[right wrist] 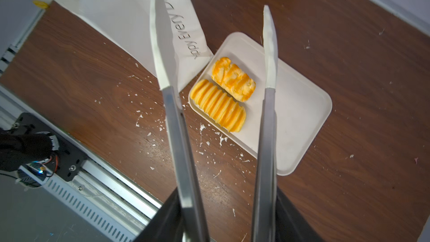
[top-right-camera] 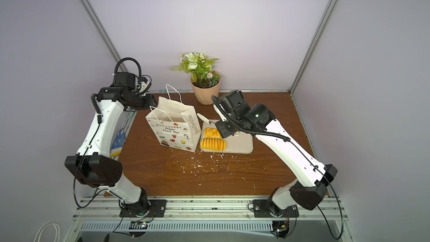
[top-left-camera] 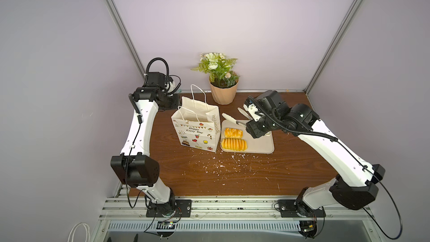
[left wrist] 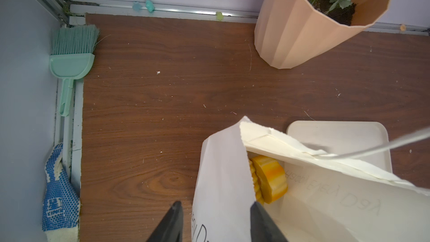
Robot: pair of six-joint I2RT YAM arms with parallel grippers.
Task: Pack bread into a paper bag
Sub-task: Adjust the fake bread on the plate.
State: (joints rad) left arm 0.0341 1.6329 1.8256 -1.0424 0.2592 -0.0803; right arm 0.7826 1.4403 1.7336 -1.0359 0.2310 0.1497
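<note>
My left tool (left wrist: pixel 216 217) stands half open, astride the side wall of the paper bag (top-left-camera: pixel 196 131), which is upright on the bench (top-left-camera: pixel 232 178). My right tool (right wrist: pixel 229 226) clamps the tongs (right wrist: pixel 174 117), tips spread and empty, near the tray (top-left-camera: pixel 260 145). A ridged loaf (top-left-camera: pixel 233 144) and a twisted bun (top-left-camera: pixel 233 133) lie on it, just beside the bag; another pastry (left wrist: pixel 267 180) sits inside the bag

Upright open paper bag (top-left-camera: pixel 195 133), yellow bread (left wrist: pixel 267 178) inside; two golden loaves (top-left-camera: pixel 233 144) just beside.
</note>
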